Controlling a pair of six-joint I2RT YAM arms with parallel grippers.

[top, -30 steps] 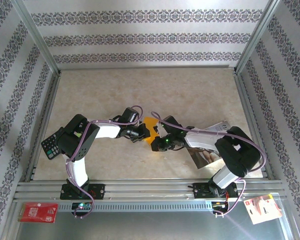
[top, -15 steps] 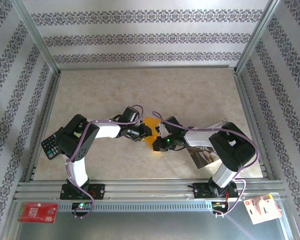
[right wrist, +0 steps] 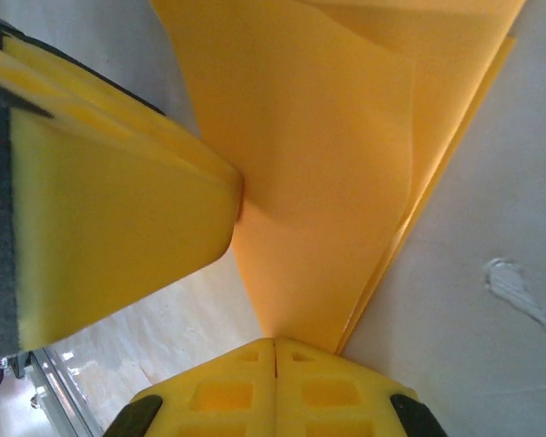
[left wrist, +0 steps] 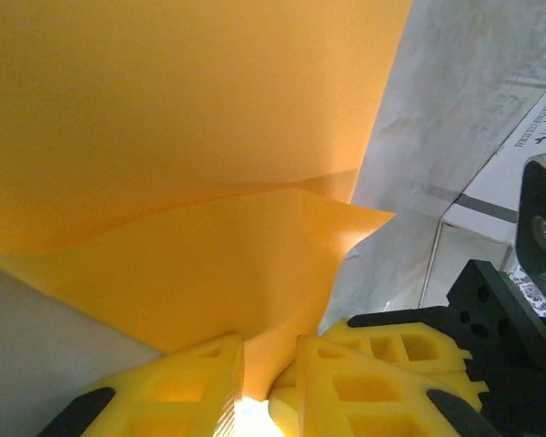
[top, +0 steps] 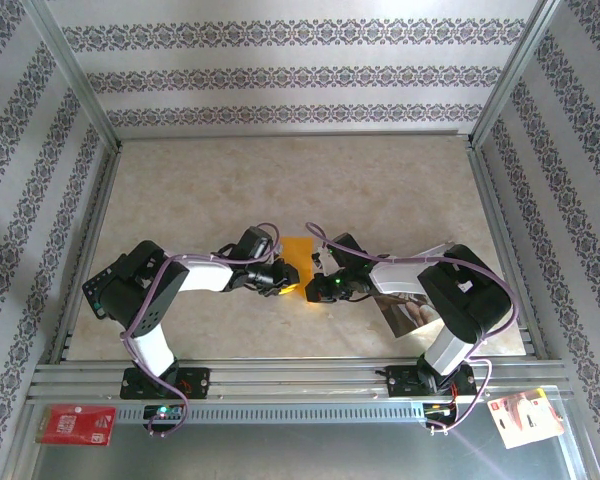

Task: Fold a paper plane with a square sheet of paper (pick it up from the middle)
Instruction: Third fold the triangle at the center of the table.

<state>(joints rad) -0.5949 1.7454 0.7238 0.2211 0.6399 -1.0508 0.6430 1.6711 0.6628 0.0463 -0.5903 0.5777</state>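
The square sheet of paper [top: 297, 252] is bright orange and folded into layers; it stands up off the table between both grippers. My left gripper [top: 283, 281] meets it from the left. In the left wrist view a fold of the sheet [left wrist: 191, 164] dips into the gap of the left gripper [left wrist: 268, 350], whose jaws stand slightly apart. My right gripper [top: 314, 278] comes in from the right. Seen from the right wrist, the right gripper [right wrist: 275, 344] is shut, with a corner of the sheet [right wrist: 328, 164] pinched in its seam. A left finger [right wrist: 118, 228] presses the sheet from the side.
A glossy photo sheet [top: 412, 312] lies under the right arm. A black keypad [top: 100, 292] sits beside the left arm's elbow. A red card [top: 75, 424] and a white-and-red card [top: 526, 416] rest on the front ledge. Metal frame rails [top: 280, 378] border the table.
The left arm has shifted a little and its elbow swung left. Its jaws, shut a second ago, now stand slightly apart round the paper. The right gripper keeps its pinch.
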